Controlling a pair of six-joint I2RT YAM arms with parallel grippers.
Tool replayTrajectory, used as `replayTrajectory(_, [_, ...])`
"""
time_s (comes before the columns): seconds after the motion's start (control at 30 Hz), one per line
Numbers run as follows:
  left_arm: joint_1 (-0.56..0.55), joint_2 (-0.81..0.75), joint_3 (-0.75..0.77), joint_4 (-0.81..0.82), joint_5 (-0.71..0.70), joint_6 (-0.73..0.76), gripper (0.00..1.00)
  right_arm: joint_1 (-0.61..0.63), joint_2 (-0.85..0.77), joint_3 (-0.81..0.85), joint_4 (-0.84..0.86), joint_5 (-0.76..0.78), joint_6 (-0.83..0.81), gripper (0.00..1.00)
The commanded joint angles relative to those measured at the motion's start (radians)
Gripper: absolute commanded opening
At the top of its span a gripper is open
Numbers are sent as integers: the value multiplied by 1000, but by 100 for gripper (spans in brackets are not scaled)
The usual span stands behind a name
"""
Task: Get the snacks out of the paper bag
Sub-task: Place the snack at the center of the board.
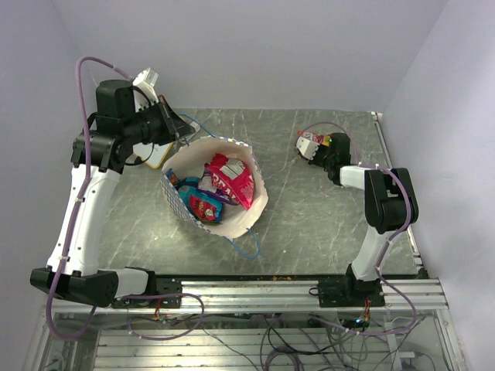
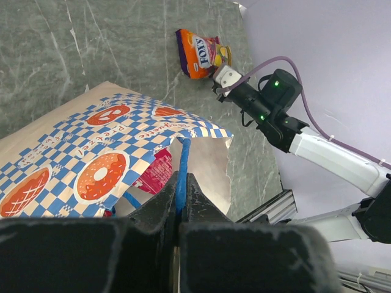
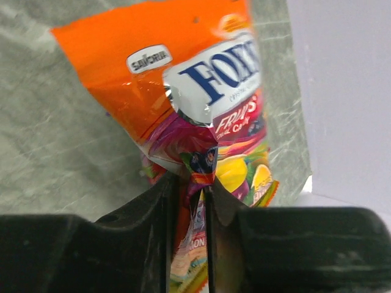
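Note:
The paper bag [image 1: 240, 220] stands open and upright at the table's centre-left. Inside it are a large red-pink packet [image 1: 230, 179], a blue one [image 1: 186, 193] and a small red one [image 1: 205, 205]. My left gripper [image 1: 184, 130] is shut on the bag's blue cord handle [image 2: 181, 160] at the far rim and holds the mouth up; the checkered bag [image 2: 91, 159] shows in the left wrist view. My right gripper [image 1: 317, 149] is shut on an orange packet [image 1: 308, 141] at the back right, away from the bag. The packet [image 3: 183, 85] hangs between the jaws, and it also shows in the left wrist view [image 2: 198, 54].
A wooden-framed white board [image 1: 158, 155] lies behind the bag under my left arm. A second blue cord handle [image 1: 247, 246] trails toward the front. The metal rail [image 1: 309, 290] runs along the near edge. Walls close the back and right sides.

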Motion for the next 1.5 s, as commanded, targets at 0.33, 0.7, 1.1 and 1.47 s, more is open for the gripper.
replayTrajectory(0.33, [-15,-18,-3,29,15,-2,7,-27,-171,-88,-91,30,167,51])
replayTrajectory(0.7, [-15,-12,-23,56,44,-29,7,-46,-275,-23,-198,39,604,56])
replayTrajectory(1.1, [-15,4,-8,63,56,-36,7,-47,-170,-33,-201,108,572,57])
replayTrajectory(1.47, [-14,14,-1,55,44,-34,7,-46,-46,86,-189,133,535,55])
